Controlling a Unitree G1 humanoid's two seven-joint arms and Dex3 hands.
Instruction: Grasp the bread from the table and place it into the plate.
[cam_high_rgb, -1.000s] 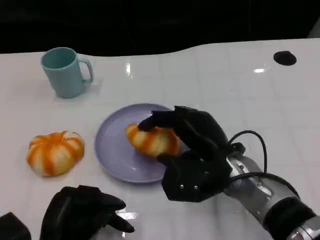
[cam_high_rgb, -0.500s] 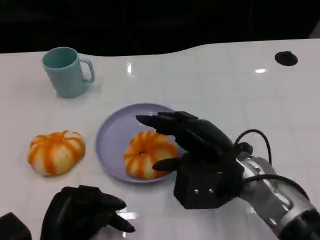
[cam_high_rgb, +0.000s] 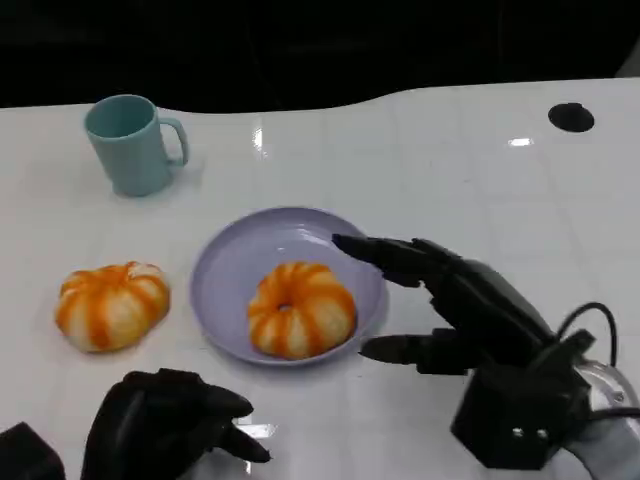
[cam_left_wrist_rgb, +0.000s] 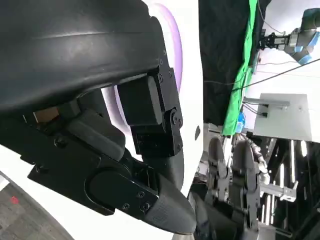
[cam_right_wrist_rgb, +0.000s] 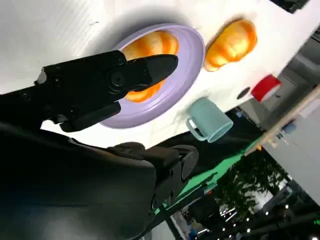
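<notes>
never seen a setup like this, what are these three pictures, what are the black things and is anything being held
It is a humanoid robot at a white table. The black things are its hands. One picture looks down from its head; the other two come from cameras at its wrists, so they look tilted. The right hand is open beside a purple plate with one bread on it, holding nothing. The left hand hovers curled above the table near a second bread. A teal mug stands further back.
</notes>
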